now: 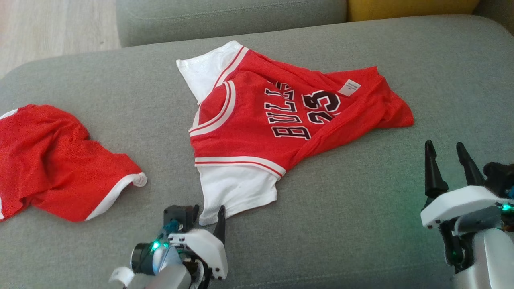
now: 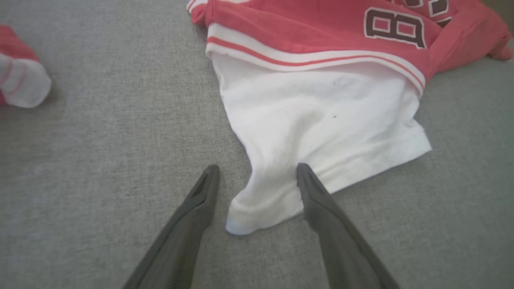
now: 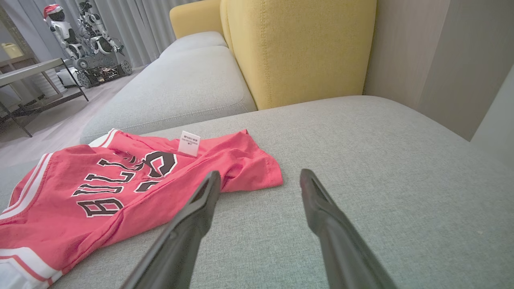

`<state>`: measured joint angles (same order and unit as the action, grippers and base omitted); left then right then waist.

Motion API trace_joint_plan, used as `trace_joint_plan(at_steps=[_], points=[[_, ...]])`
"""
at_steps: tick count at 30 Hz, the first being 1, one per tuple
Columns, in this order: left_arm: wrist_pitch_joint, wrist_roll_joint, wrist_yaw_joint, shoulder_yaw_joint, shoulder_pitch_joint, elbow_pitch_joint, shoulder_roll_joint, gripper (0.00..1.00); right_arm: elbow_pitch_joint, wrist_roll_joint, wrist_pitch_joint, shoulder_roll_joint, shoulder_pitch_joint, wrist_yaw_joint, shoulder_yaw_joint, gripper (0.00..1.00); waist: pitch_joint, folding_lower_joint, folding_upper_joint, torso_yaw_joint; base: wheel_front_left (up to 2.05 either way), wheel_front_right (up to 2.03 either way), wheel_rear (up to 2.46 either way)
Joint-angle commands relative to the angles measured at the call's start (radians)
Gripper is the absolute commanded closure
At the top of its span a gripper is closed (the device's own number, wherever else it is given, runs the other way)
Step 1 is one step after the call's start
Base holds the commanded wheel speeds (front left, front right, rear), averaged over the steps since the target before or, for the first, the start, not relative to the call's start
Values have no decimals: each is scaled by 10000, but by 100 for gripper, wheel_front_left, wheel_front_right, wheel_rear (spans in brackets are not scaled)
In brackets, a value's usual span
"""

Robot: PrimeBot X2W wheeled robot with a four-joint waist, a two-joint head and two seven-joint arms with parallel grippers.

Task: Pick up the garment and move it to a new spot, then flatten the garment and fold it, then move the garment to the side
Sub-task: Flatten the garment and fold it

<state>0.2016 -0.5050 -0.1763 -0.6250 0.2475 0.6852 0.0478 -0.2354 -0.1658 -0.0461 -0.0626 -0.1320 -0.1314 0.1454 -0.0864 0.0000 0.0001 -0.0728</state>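
Note:
A red jersey with white sleeves, the garment [image 1: 281, 116], lies rumpled on the grey sofa seat [image 1: 341, 208], its hem folded over and a white label showing. Its near white sleeve [image 2: 321, 128] reaches toward me. My left gripper [image 1: 209, 218] stands open at that sleeve's corner; in the left wrist view [image 2: 257, 172] the corner lies between the two fingers, untouched as far as I can see. My right gripper [image 1: 447, 160] hovers open to the right of the garment [image 3: 132, 188], over bare cushion, fingers [image 3: 200, 208] apart and holding nothing.
A second red piece with white trim [image 1: 56, 160] lies at the seat's left. A yellow backrest [image 3: 297, 48] and another grey cushion [image 3: 180, 84] stand behind. Wooden floor [image 1: 48, 28] lies at the far left. A robot figure [image 3: 80, 36] stands across the room.

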Motion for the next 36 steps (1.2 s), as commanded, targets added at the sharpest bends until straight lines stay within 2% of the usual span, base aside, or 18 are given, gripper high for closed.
trace_joint_plan(at_steps=[1, 2, 3, 4, 7, 11, 16, 20, 28, 36], points=[[-102, -67, 3, 161, 499, -53, 24, 0, 322, 81, 151, -4, -446, 7, -217, 0, -33, 0, -1, -50, 0, 0, 0], [-188, -112, 57, 86, 552, 49, 24, 0, 323, 85, 170, 2, -463, 7, -211, 0, -47, 0, -1, -72, 0, 0, 0], [-229, -176, 124, 32, 599, 115, 24, 56, 325, 86, 187, 7, -480, 7, -205, 0, -60, 0, -1, -88, 0, 0, 0], [-183, -258, 175, 16, 645, 122, 24, 100, 324, 87, 204, 12, -493, 7, -196, 0, -71, 0, -1, -96, 0, 0, 0], [161, -547, 137, 212, 811, -60, 24, 100, 290, 88, 230, 22, -526, 7, -148, 0, -101, 0, -1, -71, 0, 0, 0], [560, -664, -326, 1070, 991, -730, 31, 100, 189, 145, 217, 30, -547, 7, -47, 0, -129, 0, -1, 72, 0, 0, 0], [596, 287, -951, 2784, 642, -2935, 86, 100, 27, 282, 73, 55, -615, 7, 71, 0, -197, 0, -1, 286, 0, 0, 0], [599, 896, -882, 3561, 87, -3891, 59, 100, -118, 381, -145, 81, -667, 7, 88, 0, -249, 0, -1, 410, 0, 0, 0], [600, 945, -368, 3286, -240, -3401, 28, 100, -397, 181, -406, 109, -699, 7, -145, 0, -406, 0, -1, 519, 0, 0, 0], [600, 792, -292, 2725, -5, -3037, 26, 100, -1179, 33, -488, -81, -1507, 7, -446, 0, -731, 0, -1, 563, 0, 0, 0]])
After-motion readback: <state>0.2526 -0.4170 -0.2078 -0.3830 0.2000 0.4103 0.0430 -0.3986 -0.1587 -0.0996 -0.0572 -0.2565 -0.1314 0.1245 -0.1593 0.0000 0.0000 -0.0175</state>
